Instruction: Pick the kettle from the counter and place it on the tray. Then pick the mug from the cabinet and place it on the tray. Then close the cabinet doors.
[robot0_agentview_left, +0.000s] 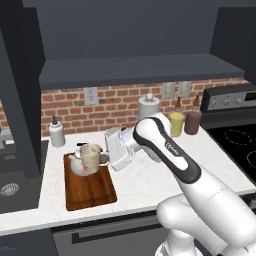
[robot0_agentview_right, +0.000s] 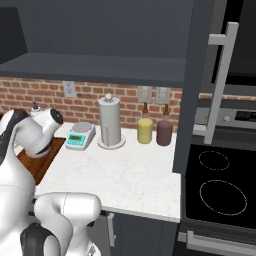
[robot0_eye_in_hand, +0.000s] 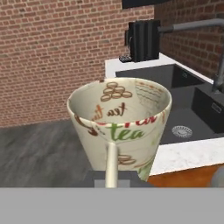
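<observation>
The cream mug (robot0_agentview_left: 90, 158), light, rigid, chip-prone ceramic best taken by its handle, hangs clamped in the robot's hand (robot0_agentview_left: 106, 159) above the tray (robot0_agentview_left: 89, 189), just before the kettle (robot0_agentview_left: 78, 163), at the worktop's (robot0_agentview_left: 145, 180) left end.

2 rear views, shared counter (robot0_agentview_left: 150, 175)

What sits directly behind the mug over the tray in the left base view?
The kettle sits on the tray right behind the mug, which covers most of its body; its rounded left side and dark handle show.
</observation>
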